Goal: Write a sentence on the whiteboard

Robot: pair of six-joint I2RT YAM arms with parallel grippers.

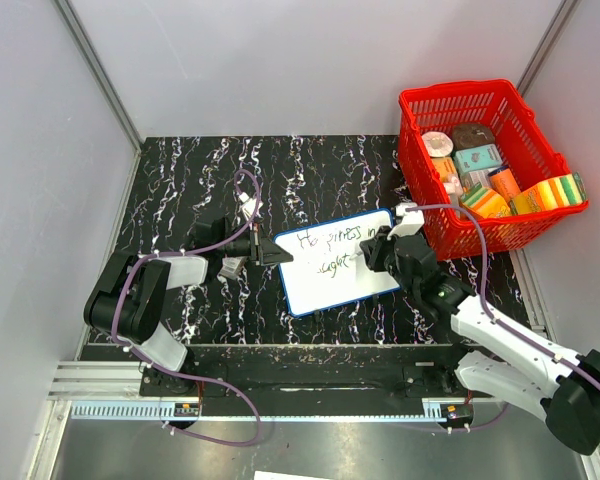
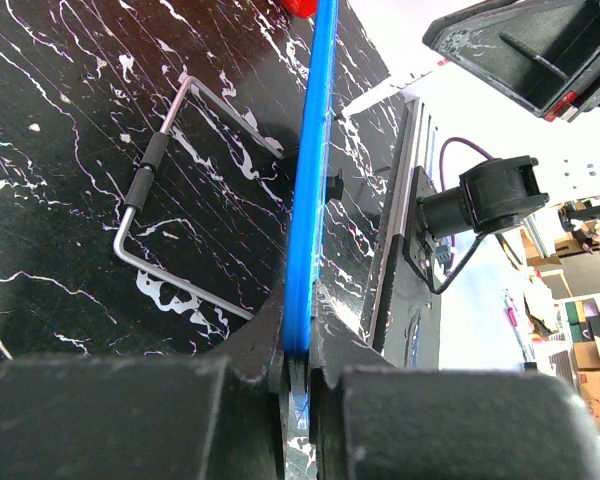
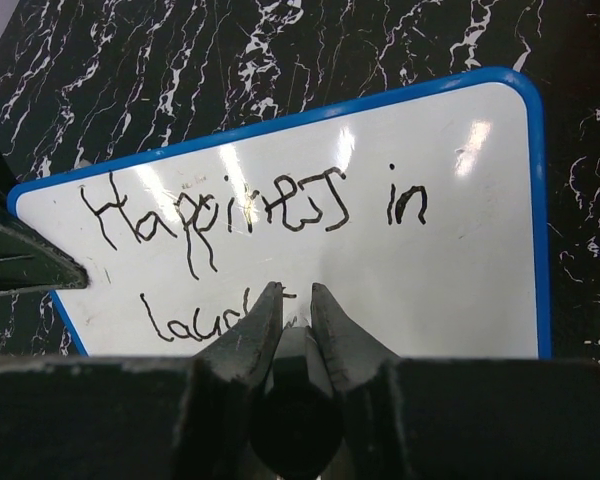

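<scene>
Black-and-white left arm and right arm, purple cables, black right end effector.

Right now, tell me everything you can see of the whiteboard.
The whiteboard is a small, glossy white rectangle with a thin blue rim and rounded corners. It sits skewed on the black marbled table, near the red basket. Dark handwriting reads "Happiness in", with a second line begun. The left gripper is shut on its rim. The right gripper holds a marker at its surface.
</scene>
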